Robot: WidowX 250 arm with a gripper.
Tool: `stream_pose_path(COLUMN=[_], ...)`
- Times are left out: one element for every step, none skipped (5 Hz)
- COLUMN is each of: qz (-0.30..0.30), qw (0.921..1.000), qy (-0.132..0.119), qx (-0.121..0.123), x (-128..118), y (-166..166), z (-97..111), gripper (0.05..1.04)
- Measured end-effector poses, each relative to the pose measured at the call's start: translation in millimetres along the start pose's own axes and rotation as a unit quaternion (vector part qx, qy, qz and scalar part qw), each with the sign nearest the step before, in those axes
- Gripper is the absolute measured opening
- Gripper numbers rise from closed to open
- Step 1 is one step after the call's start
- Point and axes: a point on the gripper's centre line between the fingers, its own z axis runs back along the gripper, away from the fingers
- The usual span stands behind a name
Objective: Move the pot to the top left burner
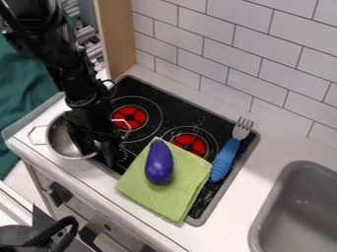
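Reference: clock directions apply to the camera view, 12 at its top edge. The pot (60, 144) is a round, shallow, silver metal vessel standing upright at the 9 o'clock side of the cooktop (209, 121). Its inner wall is shiny; a wire loop handle projects at 9 o'clock. The arm's lower end covers the side of the pot toward 3 o'clock. The gripper (95, 140) is positioned over that side, pointing down; it is open, not clamped on the pot.

Edges: the pot sits near the front edge of the white counter (150, 225), which runs from 10 to 5 o'clock. The cooktop is black with a grey rim. The upper left burner (129, 117), a red disc inside white rings, lies at 2 o'clock from the pot, near it. A second burner (189, 145) lies at 3 o'clock, farther out, partly overlapped by the towel.

Room: black cooktop surface shows between the pot and the folded green towel (151, 195), located at 4 o'clock. A purple eggplant (159, 165) rests on the towel. Beyond it, a fork (225, 160) with a blue handle lies with tines toward 1 o'clock. The grey sink (263, 216) is well apart at 4 o'clock; the tiled wall (230, 44) stands at 1 o'clock.
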Motion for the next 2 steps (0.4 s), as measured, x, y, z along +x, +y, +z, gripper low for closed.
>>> stream_pose_path(qz=[-0.008, -0.015], qw=[1.0000, 0.9998], qy=[0.002, 0.010], qx=[0.000, 0.005], x=[6.1, 8.4], y=[-0.6, -9.0], z=[-1.8, -0.7], gripper=[0.671, 0.527])
